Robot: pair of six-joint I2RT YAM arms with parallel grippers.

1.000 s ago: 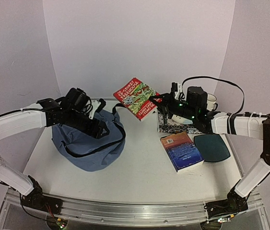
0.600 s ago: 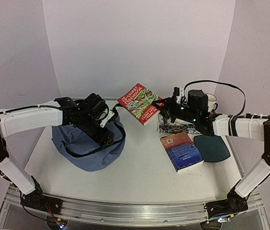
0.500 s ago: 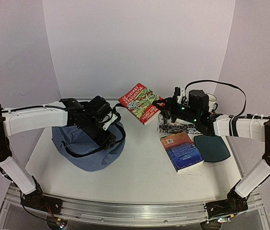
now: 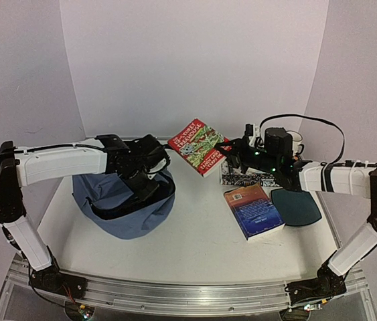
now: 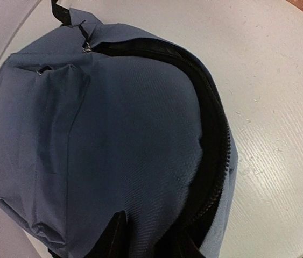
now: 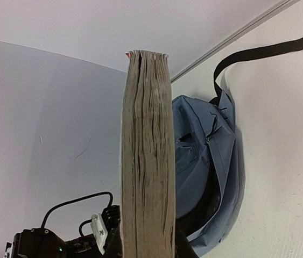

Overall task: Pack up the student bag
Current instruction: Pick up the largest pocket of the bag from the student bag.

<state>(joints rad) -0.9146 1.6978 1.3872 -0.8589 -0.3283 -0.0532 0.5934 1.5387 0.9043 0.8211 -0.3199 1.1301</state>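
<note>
The slate-blue student bag [image 4: 131, 208] lies on the left of the table with its dark zip mouth [image 5: 213, 140] gaping toward the middle. My left gripper [image 4: 146, 182] is down at that mouth. Its fingers [image 5: 113, 239] straddle the upper flap, one outside and one inside the opening, shut on the fabric. My right gripper [image 4: 227, 148] is shut on a red book [image 4: 201, 146], holding it in the air to the right of the bag. In the right wrist view the book's page edge [image 6: 147, 150] stands upright in front of the bag [image 6: 205, 161].
A blue book [image 4: 254, 210] lies flat right of centre, with a dark oval pouch [image 4: 295, 205] beside it. A patterned book [image 4: 242, 175] and a white mug [image 4: 296, 142] sit behind them. The bag's black strap [image 6: 259, 51] trails toward the back wall.
My left gripper moved right across the bag to its open mouth and closed on the flap. The right arm shifted the red book slightly rightward.
</note>
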